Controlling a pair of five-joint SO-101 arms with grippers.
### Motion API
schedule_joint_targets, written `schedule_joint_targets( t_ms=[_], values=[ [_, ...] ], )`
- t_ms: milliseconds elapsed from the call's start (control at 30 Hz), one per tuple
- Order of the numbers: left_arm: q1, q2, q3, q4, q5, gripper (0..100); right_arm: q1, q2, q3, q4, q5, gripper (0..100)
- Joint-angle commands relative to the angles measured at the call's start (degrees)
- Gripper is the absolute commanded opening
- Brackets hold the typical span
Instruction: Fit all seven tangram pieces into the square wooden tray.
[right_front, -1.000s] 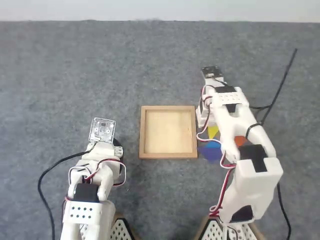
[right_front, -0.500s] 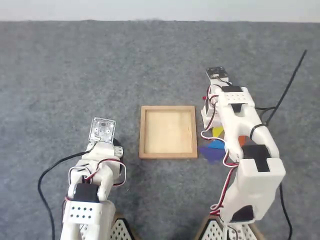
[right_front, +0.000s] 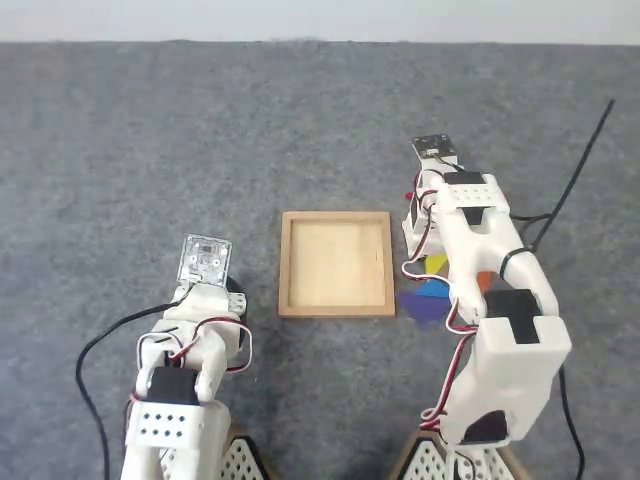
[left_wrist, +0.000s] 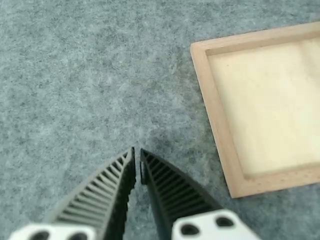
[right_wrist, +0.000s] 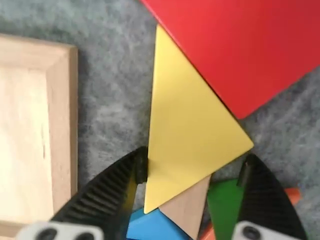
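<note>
The square wooden tray (right_front: 336, 312) lies in the middle of the grey mat with nothing in it. Right of it the tangram pieces lie in a heap under my right arm; yellow (right_front: 432, 264), blue (right_front: 430, 291) and purple (right_front: 424, 312) parts stick out. My right gripper (right_wrist: 192, 167) is open, with one finger on each side of the yellow triangle (right_wrist: 190, 130). A large red piece (right_wrist: 250, 45) overlaps that triangle's far side. My left gripper (left_wrist: 137, 151) is shut on nothing, over bare mat left of the tray (left_wrist: 215, 115).
Close to my right gripper's fingers lie blue (right_wrist: 145, 227), plain wood (right_wrist: 186, 210), green (right_wrist: 225, 210) and orange (right_wrist: 292, 195) pieces. The tray's rim (right_wrist: 60, 115) runs just beside the yellow triangle. Black cables trail behind both arms.
One second ago my right arm stood slightly nearer the tray; it has shifted a little right and away. The last half second shows no movement. The left arm kept still.
</note>
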Motion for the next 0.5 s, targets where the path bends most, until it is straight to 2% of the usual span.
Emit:
schedule_joint_targets(
  t_ms=[0,133,333,467],
  values=[
    [-0.3,-0.7,-0.5,0.1,0.3,2,0.7,-0.1,-1.3,0.6,3.3,29.9],
    [-0.3,-0.7,-0.5,0.1,0.3,2,0.7,-0.1,-1.3,0.6,3.3,29.1],
    [-0.3,-0.7,-0.5,0.1,0.3,2,0.7,-0.1,-1.2,-0.5,3.3,14.2],
    [-0.3,-0.7,-0.5,0.1,0.3,2,0.8,-0.3,-1.2,-0.5,3.3,14.4]
  ],
)
